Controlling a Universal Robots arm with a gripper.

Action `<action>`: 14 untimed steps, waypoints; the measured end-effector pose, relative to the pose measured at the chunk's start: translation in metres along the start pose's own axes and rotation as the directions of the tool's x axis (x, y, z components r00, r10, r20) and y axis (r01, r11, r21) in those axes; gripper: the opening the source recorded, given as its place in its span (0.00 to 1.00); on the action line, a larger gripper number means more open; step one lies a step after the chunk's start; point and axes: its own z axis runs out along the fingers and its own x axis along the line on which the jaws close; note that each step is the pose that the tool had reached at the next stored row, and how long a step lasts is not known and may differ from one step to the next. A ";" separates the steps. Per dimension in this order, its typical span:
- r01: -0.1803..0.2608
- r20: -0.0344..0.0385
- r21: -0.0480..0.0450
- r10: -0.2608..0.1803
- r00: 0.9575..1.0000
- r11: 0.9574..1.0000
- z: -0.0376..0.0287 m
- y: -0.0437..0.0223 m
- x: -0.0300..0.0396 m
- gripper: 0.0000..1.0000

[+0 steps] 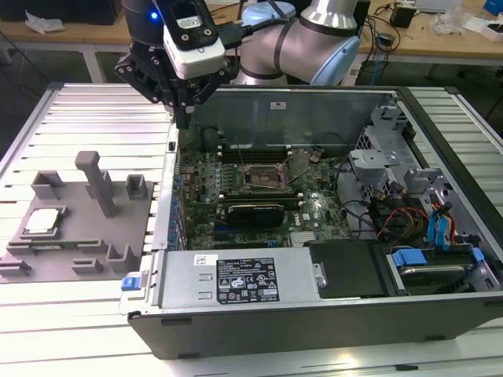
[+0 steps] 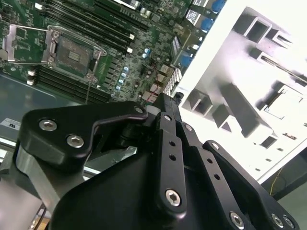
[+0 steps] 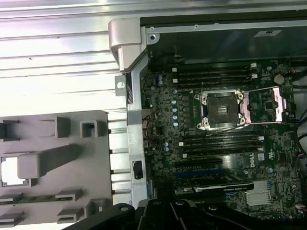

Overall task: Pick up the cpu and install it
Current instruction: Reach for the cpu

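CPU (image 1: 43,221) lay flat, pale top up, in a recess at the exterior view's left end of the grey fixture tray (image 1: 78,251), which rested on the ribbed metal tabletop (image 1: 78,118) just beside the open computer case (image 1: 314,314). A tall grey post (image 1: 98,184) stood upright on the tray between the chip and the case. Well apart from the CPU, the gripper (image 1: 182,119) hung above the far left corner of the case, over the edge where the case wall met the tabletop. Its black fingers pointed straight down and looked pressed together into one narrow tip, with nothing pinched between them. The arm (image 1: 314,47) reached in from the far side, its silver and pale blue joints bent above the far wall of the case, with the wrist turned so the gripper hung vertically. Inside the case, the motherboard (image 1: 236,212) lay exposed, and the dark socket (image 1: 262,177) sat near its middle with its metal frame swung open. The socket lay to the exterior view's right of the gripper and nearer to the camera, not beneath it.
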 end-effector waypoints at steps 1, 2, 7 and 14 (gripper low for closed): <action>0.000 0.000 0.000 0.000 1.000 1.000 0.0000 -0.0001 0.0016 0.11; 0.000 0.000 0.000 0.000 1.000 1.000 -0.0001 -0.0003 0.0048 0.11; 0.000 0.001 0.000 0.000 1.000 1.000 -0.0004 -0.0008 0.0158 0.11; 0.000 0.001 0.000 0.000 1.000 1.000 -0.0008 -0.0008 0.0353 0.11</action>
